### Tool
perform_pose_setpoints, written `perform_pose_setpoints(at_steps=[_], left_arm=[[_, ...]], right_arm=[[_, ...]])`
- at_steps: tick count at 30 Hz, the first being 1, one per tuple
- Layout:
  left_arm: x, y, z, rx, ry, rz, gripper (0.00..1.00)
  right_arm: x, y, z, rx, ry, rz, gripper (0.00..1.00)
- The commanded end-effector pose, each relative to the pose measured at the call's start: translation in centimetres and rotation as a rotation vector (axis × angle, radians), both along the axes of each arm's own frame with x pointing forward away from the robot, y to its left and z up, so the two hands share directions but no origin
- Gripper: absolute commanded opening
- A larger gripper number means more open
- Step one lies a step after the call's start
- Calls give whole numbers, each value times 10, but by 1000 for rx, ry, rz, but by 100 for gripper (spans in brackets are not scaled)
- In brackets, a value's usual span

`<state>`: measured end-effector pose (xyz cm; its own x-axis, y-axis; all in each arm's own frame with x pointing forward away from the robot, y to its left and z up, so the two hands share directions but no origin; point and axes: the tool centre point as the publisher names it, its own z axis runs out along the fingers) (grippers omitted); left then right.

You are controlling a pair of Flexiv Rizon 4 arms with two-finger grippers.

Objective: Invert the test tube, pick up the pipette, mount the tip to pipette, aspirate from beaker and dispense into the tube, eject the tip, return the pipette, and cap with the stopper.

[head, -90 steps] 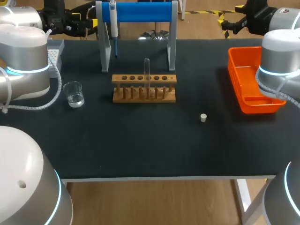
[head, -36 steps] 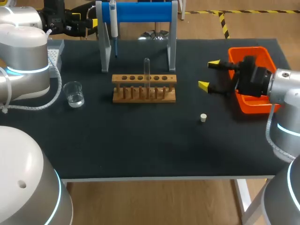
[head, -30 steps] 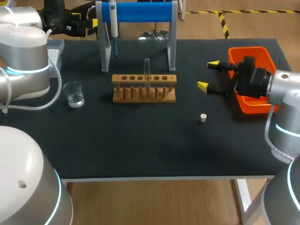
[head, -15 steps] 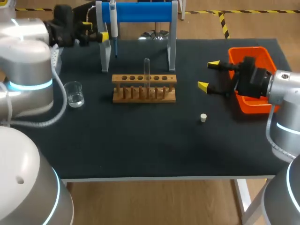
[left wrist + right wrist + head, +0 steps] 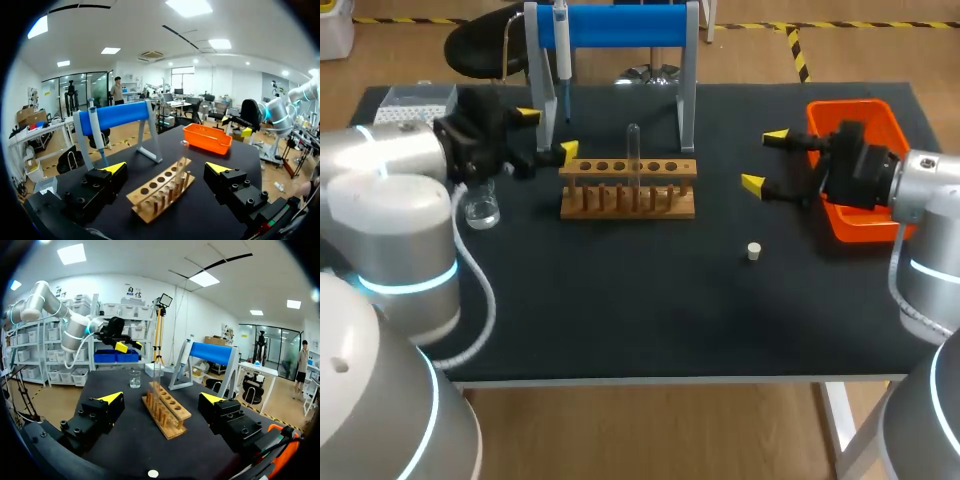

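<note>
The left jaws have swung in from the back-left corner: spread and empty, they now hang just left of the rack [image 5: 628, 190], near the beaker [image 5: 480, 208]. The right jaws have stayed beside the tray [image 5: 840, 170], spread too. The tube [image 5: 633, 150] stands upside down in the rack; the stopper [image 5: 754, 251] lies apart on the counter [image 5: 620, 310] — right of the rack.

Your left arm [image 5: 390, 190] has swung in from the desk's far left corner toward 5 o'clock. Its jaws, spread wide, now hang at 9 o'clock of the test tube rack [image 5: 628, 187], just beyond the beaker [image 5: 480, 207]. Before that, your right arm [image 5: 930, 200] came in toward 7 o'clock, jaws apart beside the orange tray [image 5: 855, 230].
</note>
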<state>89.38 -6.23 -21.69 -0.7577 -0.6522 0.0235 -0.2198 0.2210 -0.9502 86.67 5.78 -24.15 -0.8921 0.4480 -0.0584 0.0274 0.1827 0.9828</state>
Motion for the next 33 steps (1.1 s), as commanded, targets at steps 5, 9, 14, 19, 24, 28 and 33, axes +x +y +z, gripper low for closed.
perform_pose_setpoints(at_steps=[5,9,14,19,24,28,33], left_arm=[[-17,-14,-20,-55,-54,44,100],[-20,-12,-21,-60,-60,41,100],[-21,-11,-24,-52,-51,45,100],[-21,-11,-24,-52,-51,45,100],[-21,-11,-24,-52,-51,45,100],[-21,-11,-24,-52,-51,45,100],[-21,-11,-24,-52,-51,45,100]], right_arm=[[-1,0,0,-1,1,-1,100],[-1,0,0,-1,1,-1,100],[-1,0,0,-1,1,-1,100],[-1,0,0,-1,1,-1,100],[-1,0,0,-1,1,-1,100],[-1,0,0,-1,1,-1,100],[4,2,0,3,5,14,100]])
